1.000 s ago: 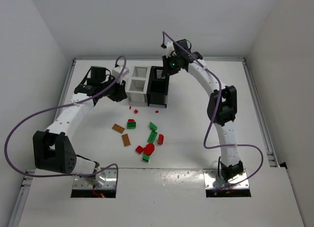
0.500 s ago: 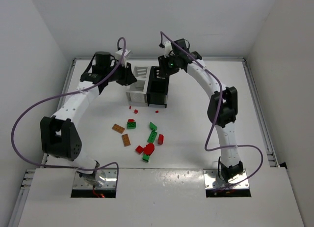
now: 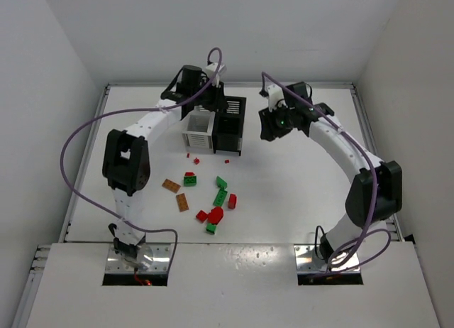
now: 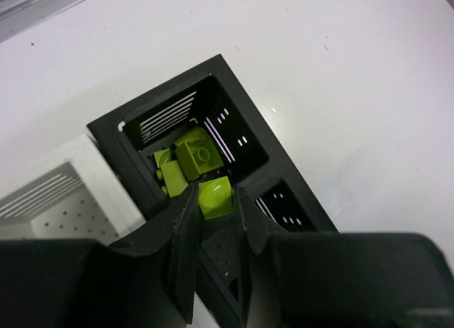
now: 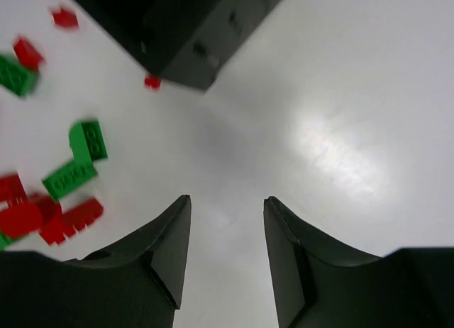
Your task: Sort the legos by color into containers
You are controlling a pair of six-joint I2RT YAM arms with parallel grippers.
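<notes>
Viewing the overhead camera, I see the left arm extended across to the bins at the far side of the table (image 3: 298,186). The left gripper (image 4: 216,193) hangs directly above the black bin (image 4: 247,133). Its fingers (image 4: 181,228) are pinching 1 yellow-green brick (image 4: 215,200) by its sides. More yellow-green bricks (image 4: 193,157) lie inside that bin, at 11 o'clock of the held brick in the left wrist view. In the overhead view, the white bin (image 3: 198,133) stands against the 9 o'clock side of the black bin.

The right gripper (image 5: 228,201) is spread, with nothing between its fingers and bare table beneath. Overhead, it sits at 3 o'clock of the black bin, near it but apart.

The loose legos lie on the table at 6 o'clock of the bins, well apart from both grippers:
- 2 orange-brown bricks (image 3: 170,185) at the 9 o'clock edge of the group.
- Green bricks (image 3: 220,197) through the middle.
- Red bricks (image 3: 213,215) toward the 6 o'clock edge, touching one another.
- 3 small red studs (image 3: 189,155) just beside the bins, between them and the group.
</notes>
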